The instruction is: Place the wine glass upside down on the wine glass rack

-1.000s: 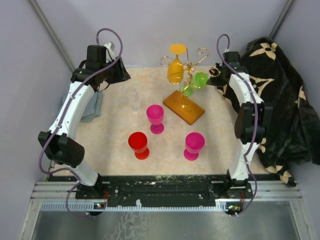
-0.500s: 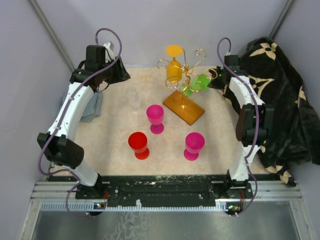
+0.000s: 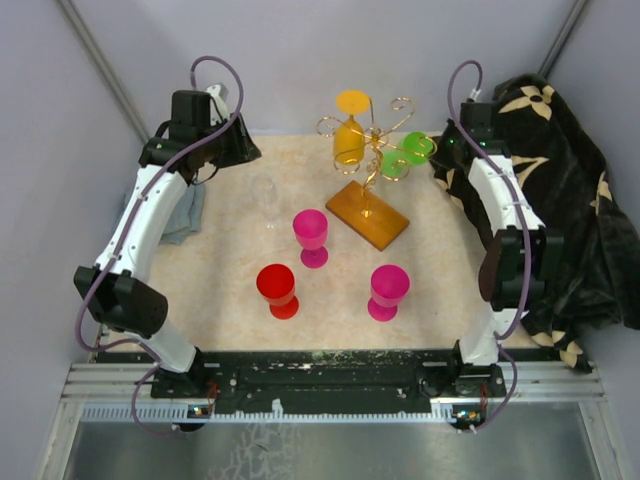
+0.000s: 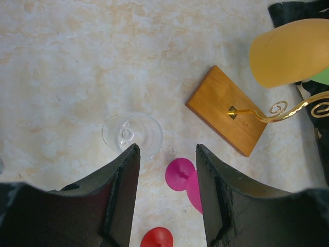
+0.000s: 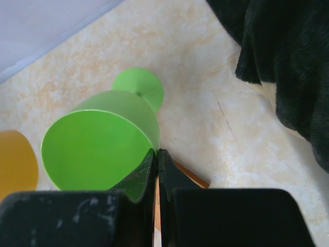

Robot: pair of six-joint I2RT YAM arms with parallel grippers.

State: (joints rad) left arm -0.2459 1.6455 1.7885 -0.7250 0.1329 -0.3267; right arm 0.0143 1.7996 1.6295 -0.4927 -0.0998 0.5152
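My right gripper (image 5: 157, 152) is shut on the rim of a green wine glass (image 5: 103, 139), held tilted with its foot pointing away. In the top view the green glass (image 3: 408, 153) hangs in the air just right of the gold wire rack (image 3: 375, 135), with the right gripper (image 3: 436, 150) beside it. The rack stands on its amber-brown base (image 3: 367, 213). An orange glass (image 3: 349, 138) hangs upside down on the rack's left side. My left gripper (image 4: 167, 170) is open and empty, high above the back left of the table (image 3: 236, 148).
A clear glass (image 3: 265, 195) stands at mid-left, below my left gripper (image 4: 132, 135). Two magenta glasses (image 3: 311, 235) (image 3: 388, 290) and a red glass (image 3: 277, 290) stand in the middle. A black patterned cloth (image 3: 570, 200) lies at the right and a grey cloth (image 3: 185, 215) at the left.
My right gripper has moved up and to the right with the green glass, away from the rack's stem. The left arm has not moved.
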